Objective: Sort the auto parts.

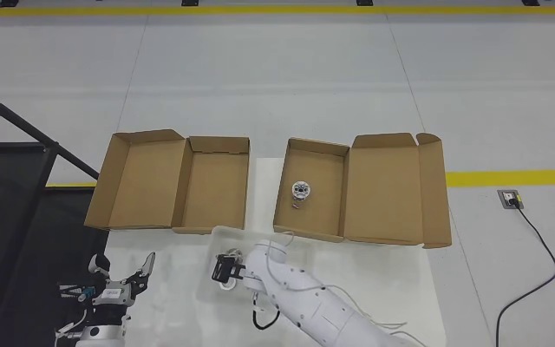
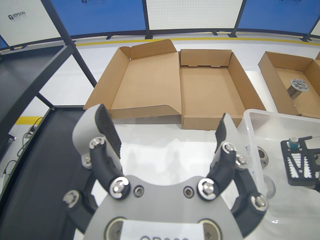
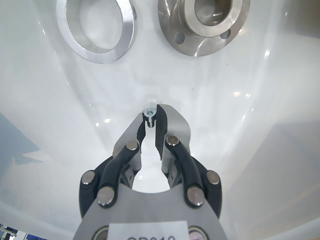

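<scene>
One bolt (image 3: 150, 117) clamped in right gripper (image 3: 150, 121), inside bin (image 3: 237, 106), left gripper (image 2: 162, 116) spread outside.

Robotics test hall, industrial look: pale painted floor (image 1: 260, 78) with yellow lane lines (image 1: 277, 9), blue and white partition panels (image 2: 192, 13), black steel rack (image 2: 37, 76), floor socket (image 1: 510, 199) with cable.

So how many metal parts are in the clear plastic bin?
3: a plain silver ring and a grey flanged hub side by side on its floor; a small silver bolt in the right gripper. Others may be hidden.
</scene>
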### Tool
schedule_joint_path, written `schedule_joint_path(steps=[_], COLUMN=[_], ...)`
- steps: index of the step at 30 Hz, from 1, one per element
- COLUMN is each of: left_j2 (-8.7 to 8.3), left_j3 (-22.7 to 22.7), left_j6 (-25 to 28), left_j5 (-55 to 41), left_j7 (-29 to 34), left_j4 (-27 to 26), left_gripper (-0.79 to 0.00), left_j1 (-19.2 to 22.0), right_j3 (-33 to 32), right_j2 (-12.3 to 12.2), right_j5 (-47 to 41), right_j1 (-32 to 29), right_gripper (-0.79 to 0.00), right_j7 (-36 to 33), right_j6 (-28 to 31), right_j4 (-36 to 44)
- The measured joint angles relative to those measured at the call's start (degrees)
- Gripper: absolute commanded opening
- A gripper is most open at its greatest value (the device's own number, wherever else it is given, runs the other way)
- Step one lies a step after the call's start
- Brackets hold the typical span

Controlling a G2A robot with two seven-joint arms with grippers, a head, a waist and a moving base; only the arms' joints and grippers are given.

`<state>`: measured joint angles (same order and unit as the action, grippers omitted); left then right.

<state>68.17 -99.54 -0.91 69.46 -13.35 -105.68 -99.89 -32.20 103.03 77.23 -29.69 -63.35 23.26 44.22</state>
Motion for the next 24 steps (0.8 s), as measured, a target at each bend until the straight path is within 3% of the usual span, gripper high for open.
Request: schedule_joint_path(steps=[7, 12, 16, 20, 24], left_j2=[0.0, 0.0, 0.0, 0.0, 0.0], left_j3=[0.0, 0.0, 0.0, 0.0, 0.0], left_j6=[0.0, 0.0, 0.0, 0.0, 0.0], left_j5=[0.0, 0.0, 0.0, 0.0, 0.0], left_j7=[0.0, 0.0, 0.0, 0.0, 0.0], left_j4=[0.0, 0.0, 0.0, 0.0, 0.0], left_gripper=[0.0, 0.0, 0.0, 0.0, 0.0], left_j1=[0.0, 0.0, 0.0, 0.0, 0.0], right_j3=[-1.9, -8.8, -16.8, -27.2, -36.5], right_j2=[0.2, -2.1, -5.4, -8.8, -10.8], right_j5=[-1.8, -5.1, -5.5, -7.9, -13.7], right_j1=[1.4, 1.7, -2.0, -10.4, -18.7], right_gripper=[-0.785, -0.785, -0.785, -0.785, -0.785], right_j7=[2.7, 6.5, 7.2, 7.7, 13.1], right_j6=[0.6, 1.8, 1.6, 4.2, 5.7], right_j4=[-0.8, 5.0, 15.2, 30.6, 42.6])
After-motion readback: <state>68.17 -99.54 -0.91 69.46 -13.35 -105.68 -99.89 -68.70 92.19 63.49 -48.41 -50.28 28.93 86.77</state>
